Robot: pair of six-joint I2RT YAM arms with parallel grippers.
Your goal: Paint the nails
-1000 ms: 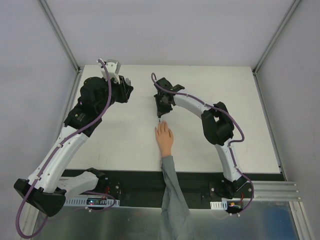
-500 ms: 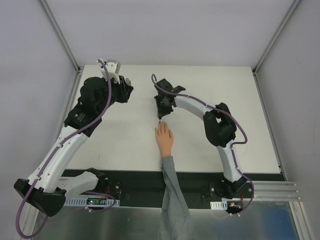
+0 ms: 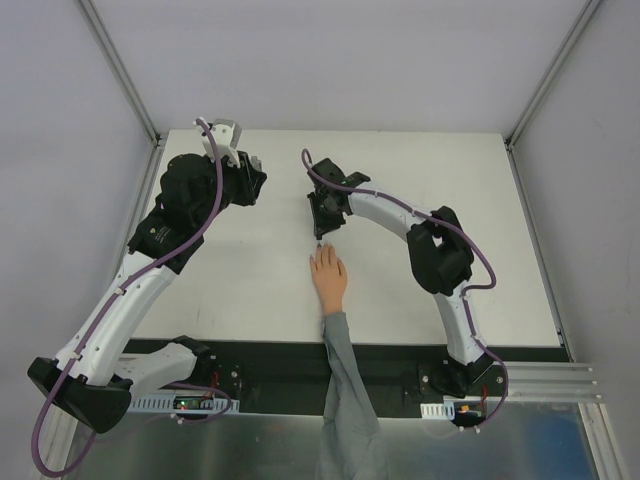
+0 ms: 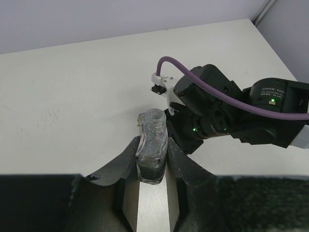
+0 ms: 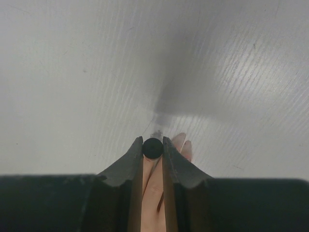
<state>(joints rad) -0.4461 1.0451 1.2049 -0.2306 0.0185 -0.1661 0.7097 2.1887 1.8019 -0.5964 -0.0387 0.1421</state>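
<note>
A small peach mannequin hand [image 3: 328, 276] with a grey sleeve [image 3: 342, 380] lies flat near the table's front middle, fingers pointing away from the arm bases. Its nails are too small to tell from the skin. My right gripper [image 3: 320, 228] hangs just beyond the fingertips [image 5: 179, 139], shut on a round black brush cap [image 5: 153, 149]. The brush points down at the fingertips, and its bristles are hidden under the cap. A dark smear [image 5: 157, 130] marks the table just past them. My left gripper [image 4: 153, 144] at the back left is shut on a small dark glittery bottle [image 4: 153, 126], open at the top.
The right arm's wrist and purple cable [image 4: 217, 113] show just beyond the bottle in the left wrist view. The white table [image 3: 480, 200] ends at a black strip [image 3: 260, 355] by the arm bases. Grey walls and metal posts [image 3: 120, 70] surround it.
The right arm's elbow has shifted very slightly. Its gripper stays over the fingertips with the cap. The left arm and bottle have not moved.
</note>
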